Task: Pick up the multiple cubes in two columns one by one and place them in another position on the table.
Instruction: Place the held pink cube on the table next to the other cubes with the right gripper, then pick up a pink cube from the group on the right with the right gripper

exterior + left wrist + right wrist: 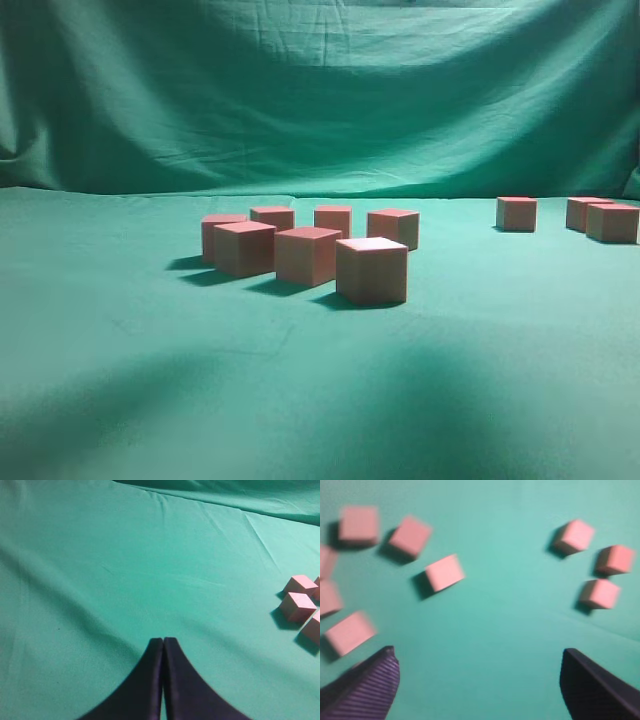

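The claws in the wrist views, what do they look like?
Left claw: two smooth black fingers, broad at the base and curving to narrow tips. Right claw: dark fingers with fine ribbed lines on the left one. No cables or markings show, and the arms are out of view.

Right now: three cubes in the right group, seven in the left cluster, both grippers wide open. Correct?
Not quite. The left gripper is shut, fingers pressed together over bare table in the left wrist view. The right gripper is open. Cube counts hold: three on the right, seven on the left.
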